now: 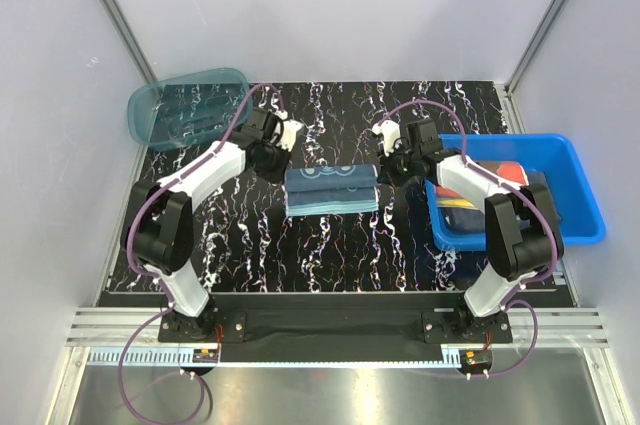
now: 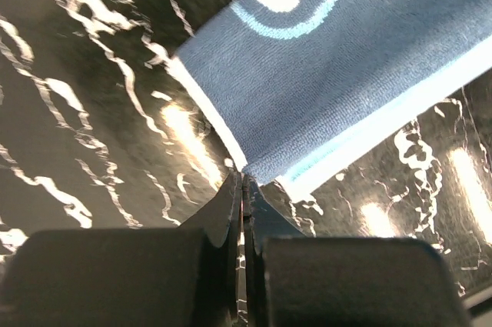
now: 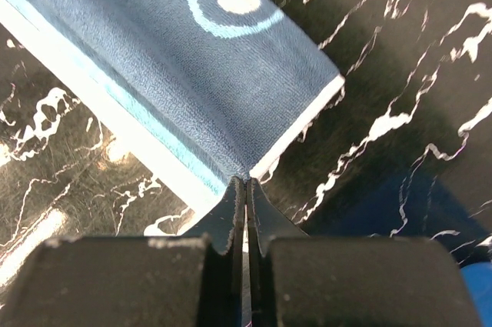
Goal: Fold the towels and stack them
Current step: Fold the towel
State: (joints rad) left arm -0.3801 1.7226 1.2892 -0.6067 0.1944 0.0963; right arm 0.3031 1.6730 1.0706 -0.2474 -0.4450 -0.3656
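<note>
Blue towel (image 1: 331, 190) corners touch left tool (image 2: 242, 181) and right tool (image 3: 247, 182).

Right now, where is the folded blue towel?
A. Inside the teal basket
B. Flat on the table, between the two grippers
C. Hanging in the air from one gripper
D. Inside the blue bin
B: the overhead view shows the towel lying folded on the table, with the left gripper at its left end and the right gripper at its right end.
</note>
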